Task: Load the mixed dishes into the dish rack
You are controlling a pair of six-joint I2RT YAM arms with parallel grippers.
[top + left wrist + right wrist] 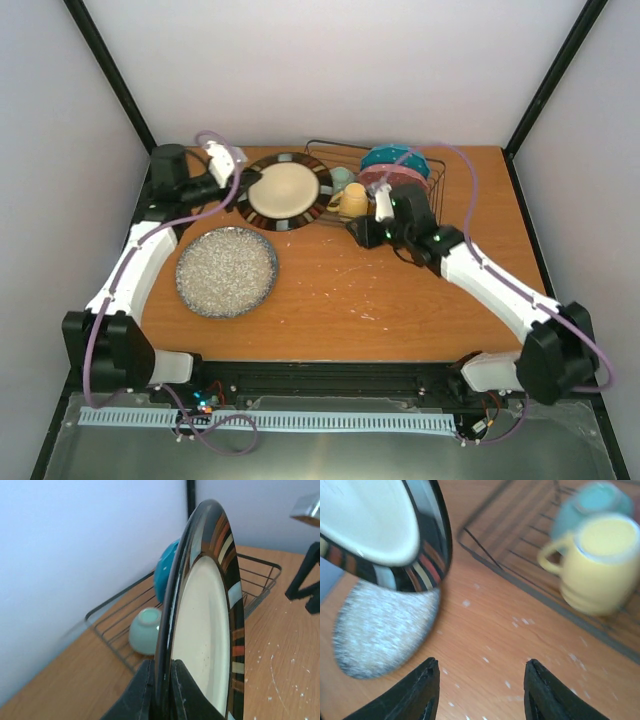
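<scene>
— Beside the dish rack (260,562), what's held?
— My left end effector (161,690) clamps the dark-rimmed cream plate (205,630); my right end effector (480,690) gapes empty by the racked yellow mug (597,565).

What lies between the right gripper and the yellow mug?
In the right wrist view, only bare, white-flecked wooden table and the near rim of the black wire dish rack separate the open right gripper from the yellow handled mug.
</scene>
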